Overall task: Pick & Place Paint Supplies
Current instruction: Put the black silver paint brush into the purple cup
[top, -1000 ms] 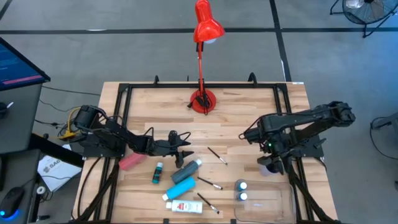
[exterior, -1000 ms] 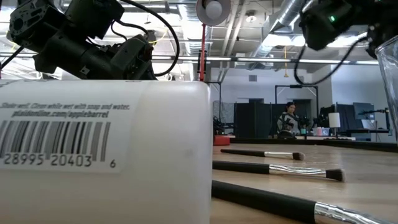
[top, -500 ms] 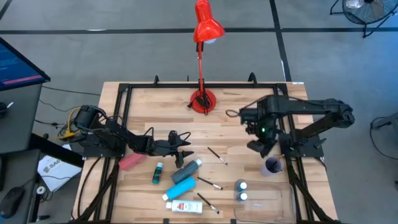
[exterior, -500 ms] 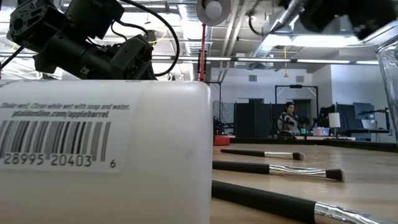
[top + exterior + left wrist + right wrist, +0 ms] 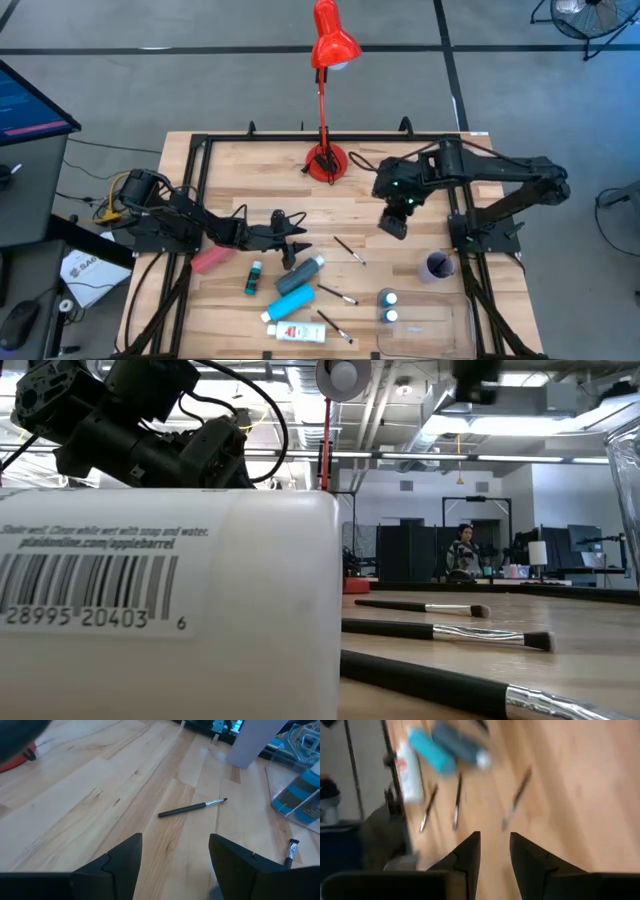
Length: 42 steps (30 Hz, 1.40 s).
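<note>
Right gripper (image 5: 393,225): hovering at 3 o'clock over the table (image 5: 400,170), fingers slightly apart, holding nothing.
Left gripper (image 5: 296,240): waiting at 9 o'clock, fingers apart.
Tip: line up along the nearest brush (image 5: 349,250), then drop.
Count: 3 brushes, 7 bottles and tubes, mostly clustered at 6 o'clock.

Scattered across the wooden table, we see a pink tube (image 5: 210,260), a small green bottle (image 5: 254,278), grey-blue (image 5: 303,271) and teal (image 5: 291,302) tubes lying side by side, a white tube (image 5: 294,331) (barcode showing), thin dark brushes (image 5: 348,249), and two white-capped bottles (image 5: 388,306) standing upright.
</note>
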Available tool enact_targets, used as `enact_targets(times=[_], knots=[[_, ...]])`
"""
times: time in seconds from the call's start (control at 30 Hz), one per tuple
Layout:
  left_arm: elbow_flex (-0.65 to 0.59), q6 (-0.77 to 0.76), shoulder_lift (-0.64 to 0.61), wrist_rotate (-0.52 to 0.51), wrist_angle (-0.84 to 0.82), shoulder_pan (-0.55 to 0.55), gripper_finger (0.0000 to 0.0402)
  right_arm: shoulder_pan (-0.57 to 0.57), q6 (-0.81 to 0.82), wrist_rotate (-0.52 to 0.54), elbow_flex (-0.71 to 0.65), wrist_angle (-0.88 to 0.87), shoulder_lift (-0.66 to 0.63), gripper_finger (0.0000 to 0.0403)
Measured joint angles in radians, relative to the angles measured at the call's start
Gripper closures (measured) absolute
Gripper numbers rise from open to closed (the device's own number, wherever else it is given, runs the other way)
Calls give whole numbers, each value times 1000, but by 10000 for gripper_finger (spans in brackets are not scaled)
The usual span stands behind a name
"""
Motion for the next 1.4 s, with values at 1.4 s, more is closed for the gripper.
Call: enact_targets(times=[1.4], knots=[[285, 147, 0, 82, 93, 23, 193, 340, -578, 379, -925, 1616, -466, 305]])
